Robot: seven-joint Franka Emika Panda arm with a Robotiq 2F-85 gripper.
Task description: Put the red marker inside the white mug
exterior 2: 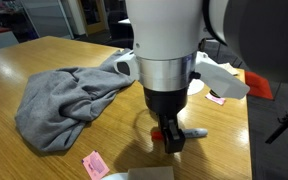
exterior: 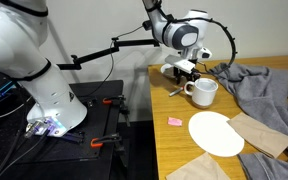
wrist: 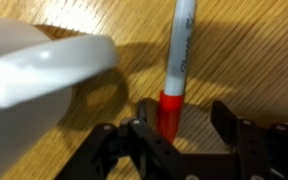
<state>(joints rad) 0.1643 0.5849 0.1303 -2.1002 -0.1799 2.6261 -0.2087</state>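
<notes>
Claw (wrist: 187,128): open at a middling width. In the wrist view you see both fingers (wrist: 231,125) at the bottom edge, with the marker between them.
Marker (wrist: 175,62): lies on the table (wrist: 254,50) and is not clamped. Its red end sits inside the jaws, close against one finger; you cannot tell whether they touch. A clear gap separates it from the opposite finger. The pale barrel points straight away from the claw.
Mug (wrist: 44,65): just beside the claw, on the side of the finger nearest the marker. In an exterior view the mug (exterior: 204,92) stands upright, with its handle on the claw's side.
Marker to mug: apart — a strip of bare, shadowed wood runs between them.
Claw height: low over the table in both exterior views, fingers pointing down (exterior: 184,72).
Cloth (exterior 2: 69,100): grey and crumpled, well off to one side of the claw.
Plate (exterior: 216,132): flat and white, past the mug from the claw and well apart from it.
Pink square (exterior: 174,121): flat on the table, near the claw but clear of it.
</notes>
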